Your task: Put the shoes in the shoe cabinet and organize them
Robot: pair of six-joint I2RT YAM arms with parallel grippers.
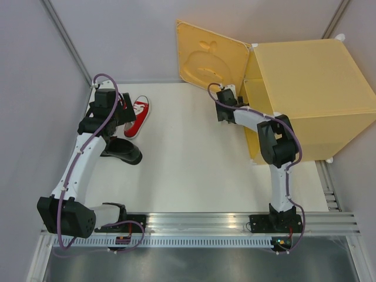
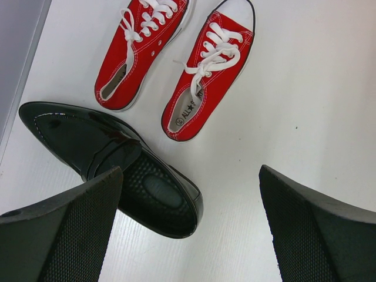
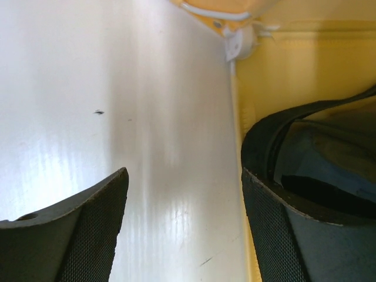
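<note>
Top cam hangs high above and behind the arm bases, looking down at the whole table. The shoe cabinet is at far right, with its door swung open to the left. Left wrist cam is well left of the cabinet, aimed almost straight down, close over the red sneakers and a black dress shoe. Top cam catches those same shoes, partly under the arm. Right wrist cam is low, right up at the cabinet's open front, facing a white corner connector. The dark curved thing there is probably a shoe, too close to tell. Both views share that front edge.
</note>
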